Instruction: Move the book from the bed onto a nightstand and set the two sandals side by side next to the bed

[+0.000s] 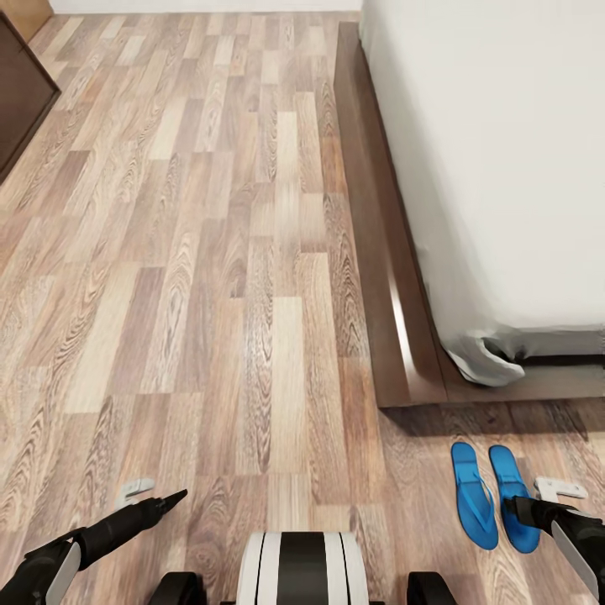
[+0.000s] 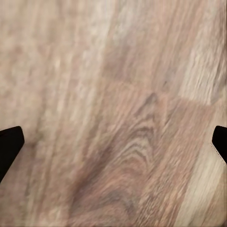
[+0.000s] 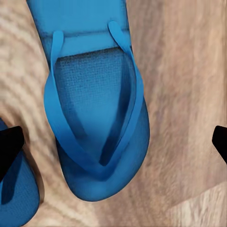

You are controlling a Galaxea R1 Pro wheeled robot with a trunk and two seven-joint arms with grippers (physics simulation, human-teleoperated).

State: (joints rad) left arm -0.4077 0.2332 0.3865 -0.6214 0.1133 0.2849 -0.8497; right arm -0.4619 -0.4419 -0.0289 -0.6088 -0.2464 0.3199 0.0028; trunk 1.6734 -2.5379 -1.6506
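Above the two blue sandals (image 1: 494, 496) beside the bed (image 1: 403, 336), the right claw (image 3: 113, 142) hovers, fingers spread apart.

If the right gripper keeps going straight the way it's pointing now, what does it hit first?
Most likely the sandal lying right below the open right gripper, on the floor; how far off it is is unclear.
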